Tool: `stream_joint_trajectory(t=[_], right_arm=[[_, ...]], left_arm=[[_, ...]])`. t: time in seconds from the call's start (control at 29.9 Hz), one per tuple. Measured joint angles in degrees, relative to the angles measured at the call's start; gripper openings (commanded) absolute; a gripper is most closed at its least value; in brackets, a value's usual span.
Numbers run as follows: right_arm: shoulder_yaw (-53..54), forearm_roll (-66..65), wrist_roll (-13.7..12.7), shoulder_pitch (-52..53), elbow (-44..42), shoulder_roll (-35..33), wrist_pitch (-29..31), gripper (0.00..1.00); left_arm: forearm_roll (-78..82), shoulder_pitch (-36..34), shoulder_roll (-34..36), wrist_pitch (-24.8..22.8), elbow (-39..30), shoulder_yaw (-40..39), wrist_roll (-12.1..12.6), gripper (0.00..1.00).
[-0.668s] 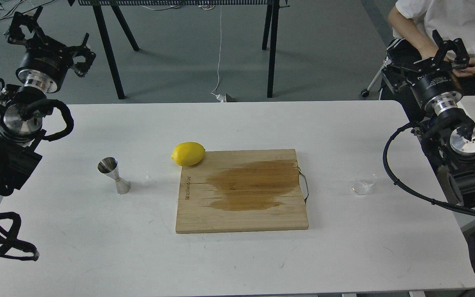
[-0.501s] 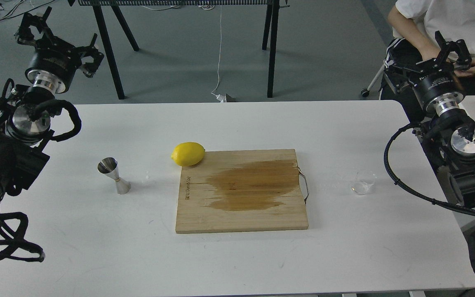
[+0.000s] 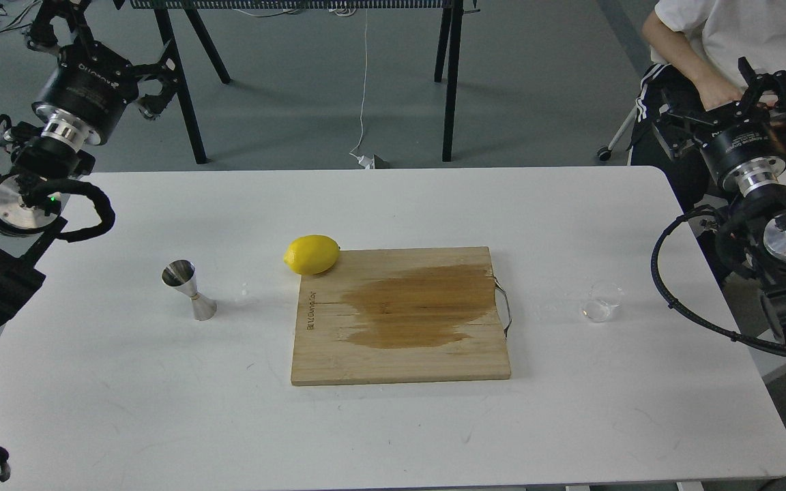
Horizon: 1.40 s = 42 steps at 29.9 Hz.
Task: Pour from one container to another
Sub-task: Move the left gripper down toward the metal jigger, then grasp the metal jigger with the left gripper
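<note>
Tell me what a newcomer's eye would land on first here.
The yellow lemon stands out, resting at the far left corner of the wooden board, which carries a big dark wet stain across its middle. A shiny steel jigger stands alone left of the board, and a tiny clear cup sits to the right. Both end effectors, left and right, hang raised beyond the table's far corners, holding nothing.

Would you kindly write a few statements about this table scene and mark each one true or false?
1. The steel jigger stands left of the cutting board. True.
2. The clear cup sits on the board. False: it stands on the table, right of the board.
3. The lemon touches the board's far left corner. True.
4. The left pincer holds the jigger. False: it is raised and empty.
5. The board is dry. False: it has a dark wet stain.
</note>
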Motion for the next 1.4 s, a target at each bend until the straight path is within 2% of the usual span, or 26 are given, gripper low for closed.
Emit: stream_joint_trajectory(t=[0.07, 0.13, 0.2, 0.33, 0.47, 0.63, 0.77, 0.9, 1.0, 1.24, 1.34, 1.4], right_arm=[[-0.23, -0.01, -0.09, -0.01, -0.12, -1.23, 0.0, 1.0], [-0.41, -0.05, -0.19, -0.1, -0.15, -1.74, 0.0, 1.0], [-0.47, -0.07, -0.24, -0.39, -0.16, -1.91, 0.0, 1.0], [-0.53, -0.11, -0.19, -1.08, -0.19, -1.78, 0.01, 1.0], [-0.68, -0.11, -0.31, -1.7, -0.26, -1.36, 0.02, 1.0], [-1.04, -0.18, -0.37, -1.99, -0.25, -1.09, 0.02, 1.0], [-0.54, -0.19, 0.75, -2.22, -0.25, -1.01, 0.02, 1.0], [-0.33, -0.21, 1.72, -2.23, -0.23, -0.99, 0.02, 1.0], [-0.31, -0.2, 1.83, -2.21, -0.23, -1.02, 0.02, 1.0], [-0.27, -0.11, 1.85, -2.48, -0.06, -1.04, 0.02, 1.0], [-0.48, -0.11, 1.85, -2.77, -0.05, -1.01, 0.02, 1.0], [-0.59, -0.11, 1.85, -3.22, -0.05, -0.93, 0.02, 1.0]], left_arm=[[6.66, 0.91, 4.32, -0.01, -7.15, 0.13, -2.06, 1.0], [12.98, 2.3, 7.92, -0.02, -13.82, 0.23, -3.09, 1.0], [19.58, 4.46, 11.32, 0.22, -20.32, 0.23, -3.49, 1.0], [35.12, 9.41, 15.22, 4.14, -29.94, 0.26, -3.63, 1.0], [50.65, 13.8, 17.02, 8.96, -35.45, 0.26, -3.69, 1.0], [68.7, 20.34, 20.7, 12.47, -41.39, 0.96, -3.77, 1.0], [82.77, 27.36, 22.8, 18.78, -43.21, 1.53, -5.01, 0.99], [95.25, 33.11, 23.2, 26.39, -42.59, 2.75, -5.73, 1.0], [105.83, 36.21, 23.1, 32.6, -39.52, 4.34, -5.69, 0.99], [125.52, 37.61, 15.83, 47.28, -18.2, 8.96, -5.75, 0.97], [127.79, 37.06, 11.39, 51.26, -8.84, 9.35, -6.07, 0.93], [128.07, 35.93, 8.61, 52.28, -4.82, 9.43, -6.16, 0.92]])
